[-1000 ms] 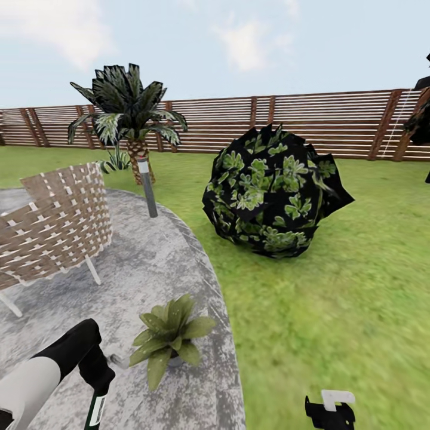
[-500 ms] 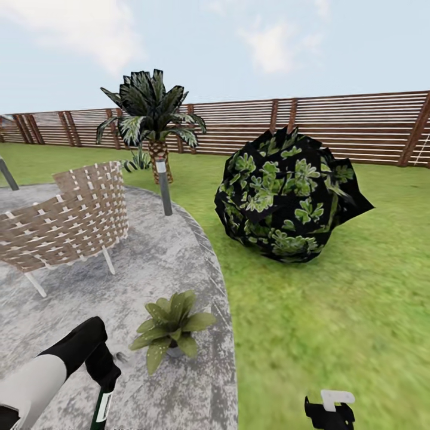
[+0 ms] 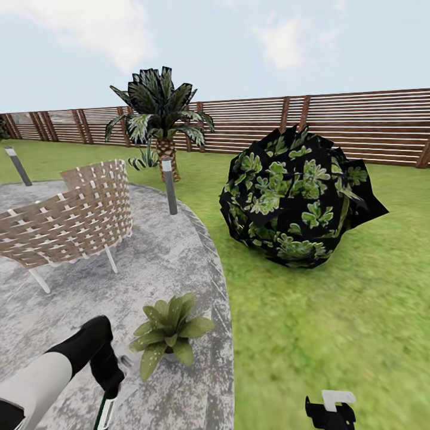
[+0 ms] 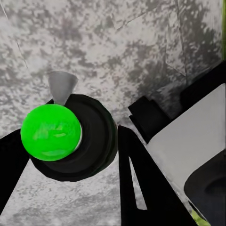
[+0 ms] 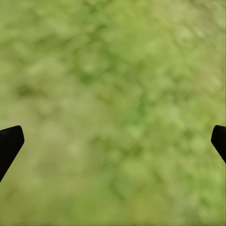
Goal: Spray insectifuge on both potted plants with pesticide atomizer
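A potted plant (image 3: 170, 332), a rosette of spiky green leaves, stands on the grey paved patio (image 3: 173, 263) near its right edge. Just left of it, my left gripper (image 3: 112, 387) is shut on the pesticide atomizer (image 3: 105, 412), whose dark green body points down at the picture's bottom edge. The left wrist view looks onto the atomizer's dark cap (image 4: 89, 141) with its bright green top (image 4: 51, 133) and grey nozzle (image 4: 61, 87), held between black fingers (image 4: 141, 183). My right gripper (image 3: 329, 411) hangs open over the lawn (image 5: 113, 108). The second potted plant is out of view.
A woven wicker chair (image 3: 71, 221) stands on the patio's left. Two grey bollard lights (image 3: 170, 186) (image 3: 18, 166) rise at the patio's edge. A palm (image 3: 160, 119), a small striped agave (image 3: 145, 159) and a big dark bush (image 3: 301, 200) stand before the slatted fence (image 3: 358, 122).
The whole view has swung left, so the background has slid right in the picture and a second bollard light has come in at the left. The left gripper still holds the atomizer beside the plant.
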You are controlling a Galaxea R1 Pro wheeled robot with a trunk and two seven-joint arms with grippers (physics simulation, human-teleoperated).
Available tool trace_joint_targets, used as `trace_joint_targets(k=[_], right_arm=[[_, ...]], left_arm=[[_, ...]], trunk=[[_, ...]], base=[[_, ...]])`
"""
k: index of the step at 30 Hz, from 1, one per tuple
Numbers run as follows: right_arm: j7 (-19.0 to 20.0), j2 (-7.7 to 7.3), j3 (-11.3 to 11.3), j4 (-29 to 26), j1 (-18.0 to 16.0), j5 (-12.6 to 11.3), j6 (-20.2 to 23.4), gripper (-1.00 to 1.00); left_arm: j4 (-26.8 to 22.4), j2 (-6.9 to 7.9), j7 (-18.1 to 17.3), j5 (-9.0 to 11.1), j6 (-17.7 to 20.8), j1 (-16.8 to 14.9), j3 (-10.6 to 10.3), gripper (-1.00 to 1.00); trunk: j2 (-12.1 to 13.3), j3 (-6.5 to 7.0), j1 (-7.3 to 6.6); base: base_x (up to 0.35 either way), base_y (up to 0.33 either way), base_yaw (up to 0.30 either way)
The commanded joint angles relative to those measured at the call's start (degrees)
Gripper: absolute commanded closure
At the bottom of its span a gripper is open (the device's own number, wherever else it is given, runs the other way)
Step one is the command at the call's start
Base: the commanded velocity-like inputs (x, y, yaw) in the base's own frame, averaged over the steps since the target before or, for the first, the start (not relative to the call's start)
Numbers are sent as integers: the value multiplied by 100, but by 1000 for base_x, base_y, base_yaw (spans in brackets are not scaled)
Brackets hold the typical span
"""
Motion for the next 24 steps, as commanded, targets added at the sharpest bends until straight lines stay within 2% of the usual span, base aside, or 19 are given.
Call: trace_joint_targets(k=[1, 3, 4, 5, 9, 12, 15, 20, 24], right_arm=[[-26, -3, -39, 8, -4, 61, -18, -100], [-26, -6, -41, 5, -4, 61, -18, -100], [-26, -3, -41, 4, -5, 59, -18, -100], [-29, 0, -41, 4, -5, 56, -18, -100], [-33, 6, -41, 2, -4, 53, -18, -100], [-34, 5, -41, -8, -8, 52, -18, -100], [-35, 2, -42, -20, -5, 52, -18, -100], [-35, 2, -42, -22, -5, 52, -18, -100], [-35, -14, -41, -8, -4, 59, -18, -100]], left_arm=[[-13, 16, -174, -143, 44, -5, -122, 100], [-12, 63, -484, -405, 37, -3, -254, 100], [-15, 161, -730, -571, 30, -9, -293, 100], [-28, 178, -766, -593, 33, -31, -282, 100], [-114, 146, -837, -581, 72, -404, -276, 100], [-142, 102, -1157, -612, 111, -808, -305, 100], [-138, 157, -1269, -623, 122, -1142, -322, 100], [-143, 140, -1280, -627, 123, -1194, -324, 100], [-145, 108, -1280, -632, 123, -1196, -324, 100]], trunk=[[-2, -5, -1], [-2, -5, -1], [-2, -5, -1], [-2, -5, -1], [-2, -5, -1], [-2, -5, -1], [-2, -5, -1], [-2, -5, -1], [-2, -5, -1]], base=[[0, 0, 0], [0, 0, 0], [0, 0, 0], [0, 0, 0], [0, 0, 66], [0, 0, 239], [0, 0, 271], [0, 0, 264], [66, -85, 55]])
